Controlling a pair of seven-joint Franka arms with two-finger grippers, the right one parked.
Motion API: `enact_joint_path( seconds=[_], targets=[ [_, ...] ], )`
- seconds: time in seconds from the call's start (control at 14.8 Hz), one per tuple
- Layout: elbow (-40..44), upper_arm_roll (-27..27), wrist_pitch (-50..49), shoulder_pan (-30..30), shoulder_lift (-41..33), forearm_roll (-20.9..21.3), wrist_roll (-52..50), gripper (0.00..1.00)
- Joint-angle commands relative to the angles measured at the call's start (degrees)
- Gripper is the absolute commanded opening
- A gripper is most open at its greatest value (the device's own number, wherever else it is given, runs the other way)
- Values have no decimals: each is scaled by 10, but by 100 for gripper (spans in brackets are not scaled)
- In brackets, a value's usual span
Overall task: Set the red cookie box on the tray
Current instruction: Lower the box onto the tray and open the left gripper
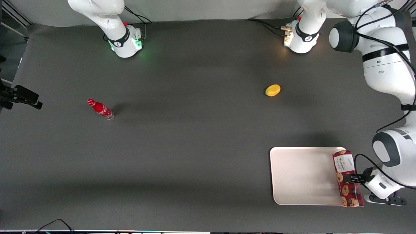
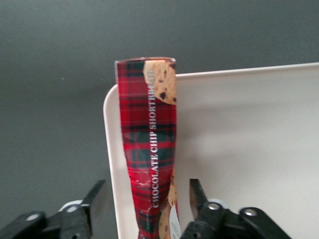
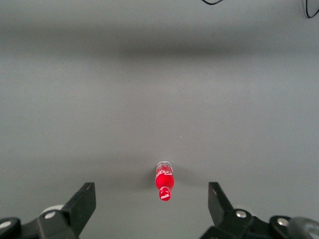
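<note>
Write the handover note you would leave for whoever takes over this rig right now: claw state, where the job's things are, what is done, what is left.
Claw: the left arm's, open, one finger on either side of the long dark-red tartan cookie box, not gripping it; it sits at the working arm's end of the table.
Box: over the rim of the large flat off-white rectangular tray on the working arm's side; whether it rests there or partly on the table is unclear.
Tray: otherwise bare.
Done: box brought to the tray edge.
Left: confirm it sits fully on the tray, then withdraw.
</note>
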Motion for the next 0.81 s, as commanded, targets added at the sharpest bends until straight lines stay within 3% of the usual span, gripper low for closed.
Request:
enact_joint_path(
  seconds=[0.0,0.34,0.47,0.74],
  targets=[
    [-138,-17,48,-7,-122,12,-1,100],
    [-128,-16,-122,-12,-227,22,-7,100],
    [-136,-18,-176,-14,-288,70,-15,100],
    [-141,-45,-321,-30,-402,121,-122,100]
  ],
)
